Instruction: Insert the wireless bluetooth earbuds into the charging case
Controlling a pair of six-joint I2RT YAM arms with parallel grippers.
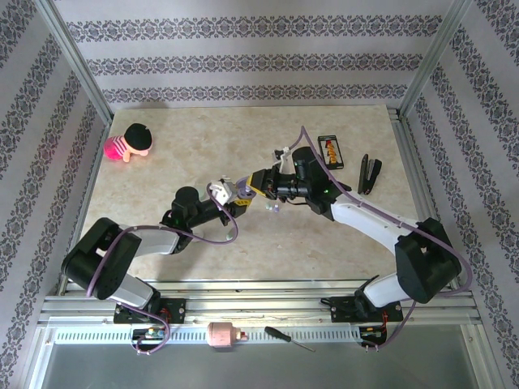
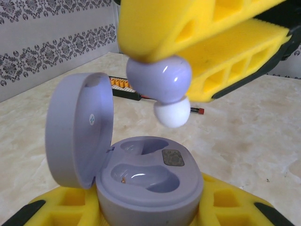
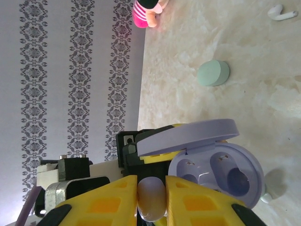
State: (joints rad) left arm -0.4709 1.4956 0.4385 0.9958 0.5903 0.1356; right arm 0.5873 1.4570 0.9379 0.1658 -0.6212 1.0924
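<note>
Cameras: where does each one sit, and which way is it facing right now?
Top external: above and behind, looking down on the table; left arm and right arm show, bases at bottom.
Left wrist: on the left arm, looking across the open lavender case gripped in the left hand, toward the wall; its yellow fingers at bottom.
Right wrist: on the right arm, looking along its own yellow fingers over the table toward the wall.
Shared: both wrist views show that case and the lavender earbud pinched by the right hand.
</note>
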